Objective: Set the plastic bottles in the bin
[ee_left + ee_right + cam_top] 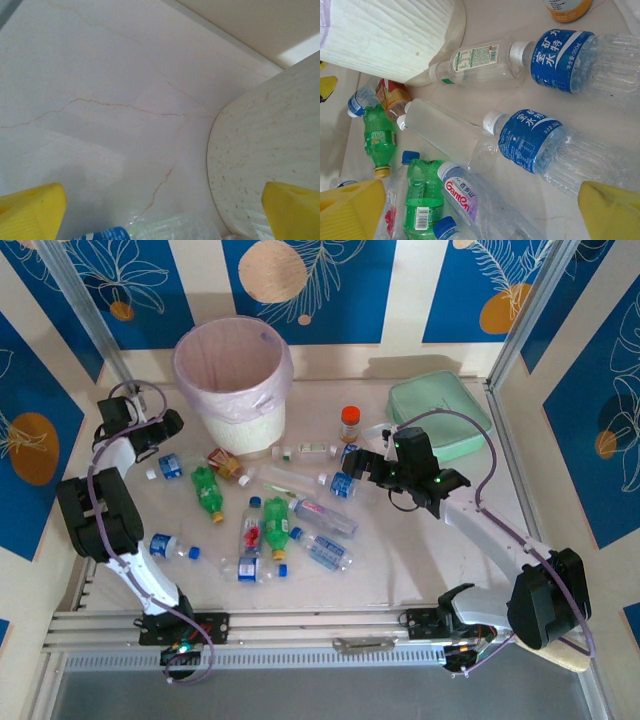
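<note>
Your left gripper (160, 215) is hanging with its blunt yellow fingers (30, 212) spread wide, gripping nothing, just beside the bin (265, 150), whose rounded white wall is showing a speckled grain; your right gripper (480, 215) is likewise gaping, empty, above the plastic bottles (540, 145); these are lying scattered on the glossy, veined table (400, 560) in front of the bin, some clear and ribbed, some green.
</note>
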